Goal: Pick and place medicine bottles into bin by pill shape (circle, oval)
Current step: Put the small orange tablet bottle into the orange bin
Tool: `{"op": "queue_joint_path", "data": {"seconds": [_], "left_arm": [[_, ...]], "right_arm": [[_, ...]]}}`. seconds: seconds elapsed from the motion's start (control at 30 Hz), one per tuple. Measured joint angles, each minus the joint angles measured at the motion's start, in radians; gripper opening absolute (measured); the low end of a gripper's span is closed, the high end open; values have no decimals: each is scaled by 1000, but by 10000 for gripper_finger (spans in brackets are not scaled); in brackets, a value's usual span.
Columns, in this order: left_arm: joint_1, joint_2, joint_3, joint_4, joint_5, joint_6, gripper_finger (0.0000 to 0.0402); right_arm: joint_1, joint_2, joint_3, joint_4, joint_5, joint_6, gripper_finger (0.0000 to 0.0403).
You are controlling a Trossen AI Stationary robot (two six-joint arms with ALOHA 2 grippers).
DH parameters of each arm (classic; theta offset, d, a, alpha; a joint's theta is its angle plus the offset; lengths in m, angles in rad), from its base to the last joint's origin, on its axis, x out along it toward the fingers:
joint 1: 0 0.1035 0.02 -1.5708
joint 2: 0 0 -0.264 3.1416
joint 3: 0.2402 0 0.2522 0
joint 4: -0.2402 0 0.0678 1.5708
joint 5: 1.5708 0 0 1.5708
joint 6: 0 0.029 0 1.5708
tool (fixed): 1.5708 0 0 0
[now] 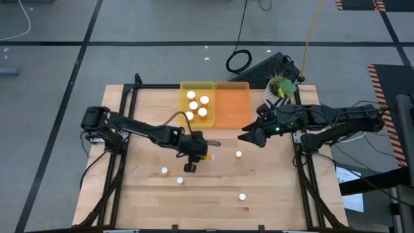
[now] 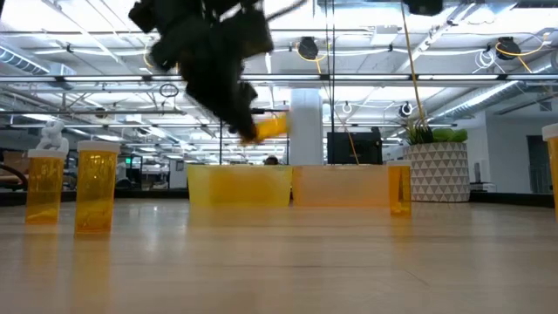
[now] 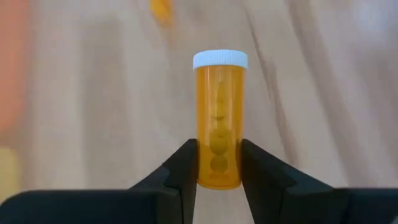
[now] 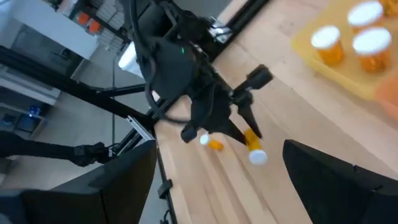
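Clamped between the two dark fingers point(image 3: 180, 177) of the left gripper point(image 1: 197, 154): one medicine bottle point(image 3: 219, 118), pinched low on its orange body so that the white cap point(image 3: 220, 59) and most of the translucent wall stay clear, with round-looking pills stacked inside, readable through the plastic. Held sideways and well off the wooden table point(image 1: 149, 200), as the low view shows, likely so as to clear the standing bottles on the way to a bin. From that gripper, at about twelve o'clock in the high view, sits the yellow bin point(image 1: 185, 87), already carrying five white-capped bottles, probably the round-pill lot and so the likely home for this one. Touching it, toward one o'clock, the orange bin point(image 1: 231, 107), with nothing visible in it, presumably kept for ovals. Scattered around the gripper, loose bottles waiting upright: one at three o'clock point(image 1: 239, 154), two near seven and eight o'clock point(image 1: 180, 180) point(image 1: 164, 171), one farther off at five o'clock point(image 1: 242, 197). Beyond the orange bin at two to three o'clock, the right gripper point(image 1: 250, 136), moving near that bin's near corner, fingers spread wide apart and carrying nothing, seemingly coming to meet the left gripper and its bottle. Behind it, a potted plant point(image 1: 281, 87) at the table's far right corner.
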Motion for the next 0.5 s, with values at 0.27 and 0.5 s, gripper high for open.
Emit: {"op": "queue_joint_path", "data": {"seconds": [0.27, 0.5], "left_arm": [[15, -179, 1, 135, -44, -218, 116], [12, -281, 2, 301, -44, -318, 117]], "right_arm": [[-10, 178, 294, -134, 24, -268, 339], [-11, 329, 500, -276, -35, -545, 339]]}}
